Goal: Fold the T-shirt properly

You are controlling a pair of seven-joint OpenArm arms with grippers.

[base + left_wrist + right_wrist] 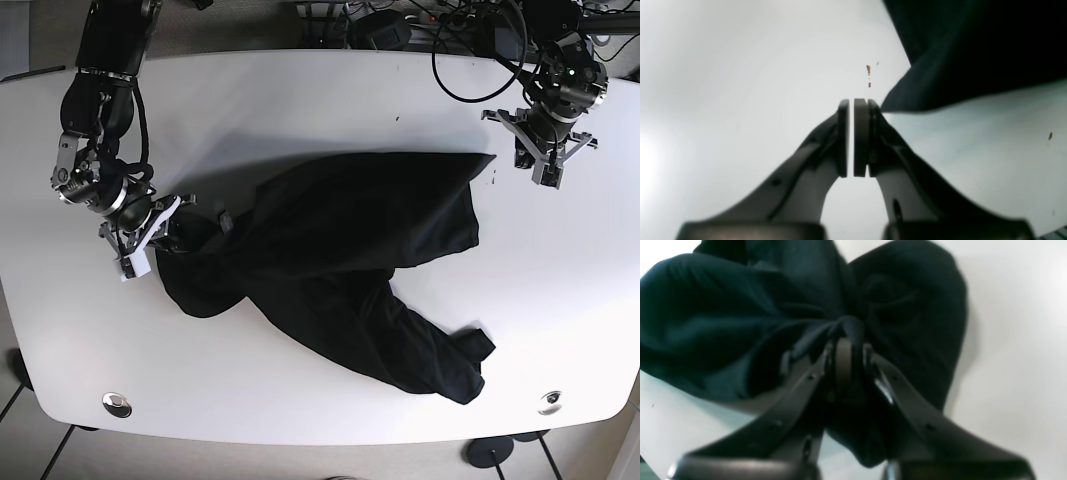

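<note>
A black T-shirt lies crumpled and spread across the middle of the white table. My right gripper is at the shirt's left end, and in the right wrist view it is shut on a bunched fold of the dark cloth. My left gripper is over bare table just right of the shirt's upper right corner. In the left wrist view it is shut and empty, with that corner of the shirt close beside its right finger.
Cables and equipment lie along the table's far edge. Two metal fittings sit near the front edge. Small red marks dot the table ahead of my left gripper.
</note>
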